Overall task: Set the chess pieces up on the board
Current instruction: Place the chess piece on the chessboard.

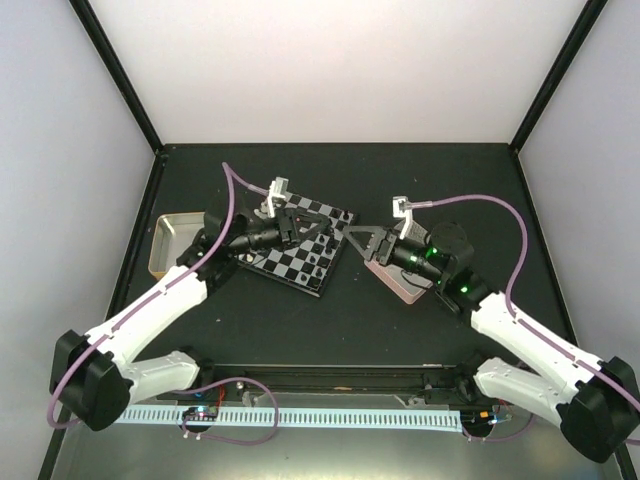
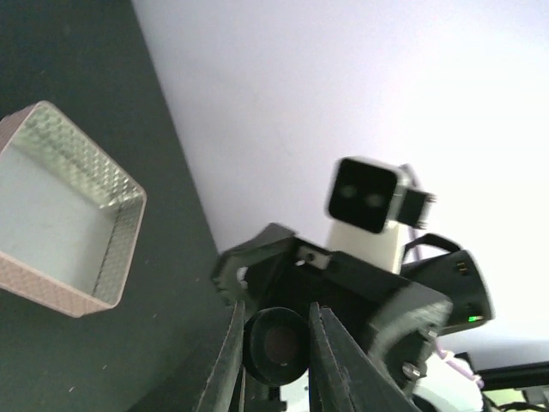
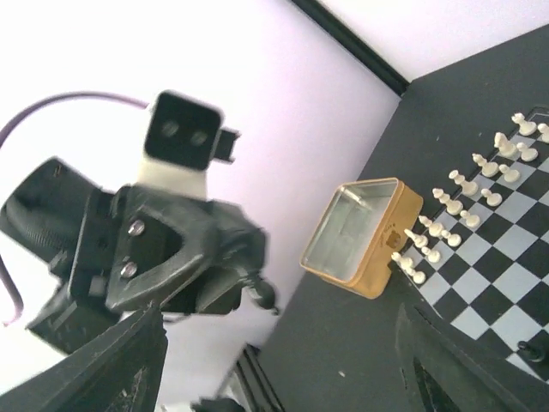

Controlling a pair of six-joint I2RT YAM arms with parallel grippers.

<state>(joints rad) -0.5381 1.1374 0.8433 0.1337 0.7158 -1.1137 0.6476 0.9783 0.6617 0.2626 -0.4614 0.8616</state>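
The board (image 1: 292,262) lies tilted at the table's middle left. My left gripper (image 1: 328,228) hovers above its right edge, shut on a black chess piece (image 2: 276,345) whose round base faces the left wrist camera. The same black piece (image 3: 262,293) shows in the right wrist view, sticking out of the left gripper's fingers. My right gripper (image 1: 355,243) faces it just to the right, open wide, with nothing between its fingers (image 3: 111,369). White pieces (image 3: 455,206) stand in rows along one side of the board (image 3: 506,249). One black piece (image 3: 536,350) stands on a square.
A gold-rimmed tin (image 1: 170,240) sits left of the board, also seen as the gold tin (image 3: 360,236) beside the white rows. A pinkish-rimmed tin (image 1: 400,287) lies under my right wrist; the left wrist view shows that pinkish tin (image 2: 60,215). Black frame posts border the table.
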